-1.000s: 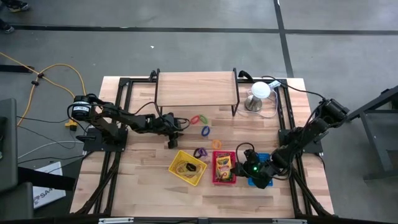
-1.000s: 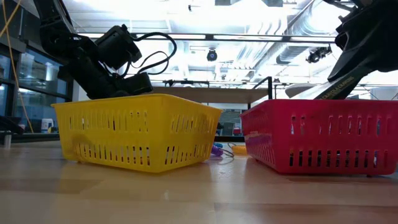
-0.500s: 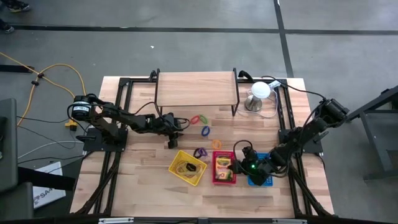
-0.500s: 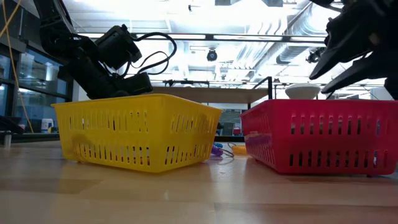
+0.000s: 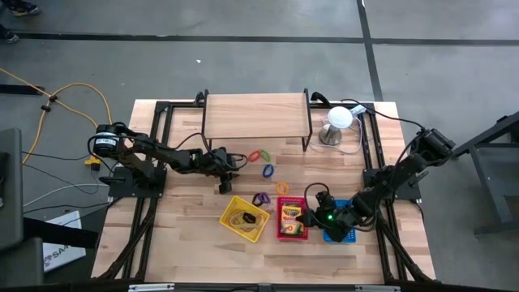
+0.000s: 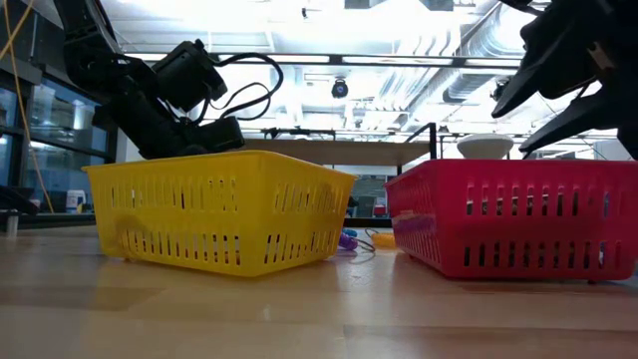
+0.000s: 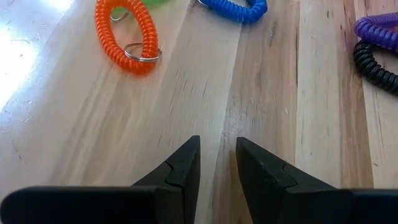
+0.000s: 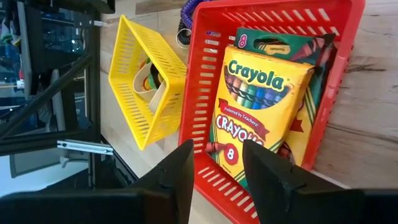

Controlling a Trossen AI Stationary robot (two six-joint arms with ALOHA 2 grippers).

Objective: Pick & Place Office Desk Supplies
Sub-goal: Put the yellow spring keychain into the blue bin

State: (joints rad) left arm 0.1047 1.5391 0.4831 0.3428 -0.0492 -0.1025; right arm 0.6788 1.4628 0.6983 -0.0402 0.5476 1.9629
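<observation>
crayon box (image 8: 261,118) lies in the red basket (image 8: 205,112) beneath the right claw (image 8: 214,163), parted and empty, apparently just after release.

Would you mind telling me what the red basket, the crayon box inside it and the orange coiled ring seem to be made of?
The red basket looks like moulded plastic: slotted walls, even colour. The crayon box appears to be glossy printed cardboard, with flat folded faces and sharp lettering. The orange coiled ring seems to be springy plastic coil, slightly shiny, joined to a small metal split ring.
</observation>
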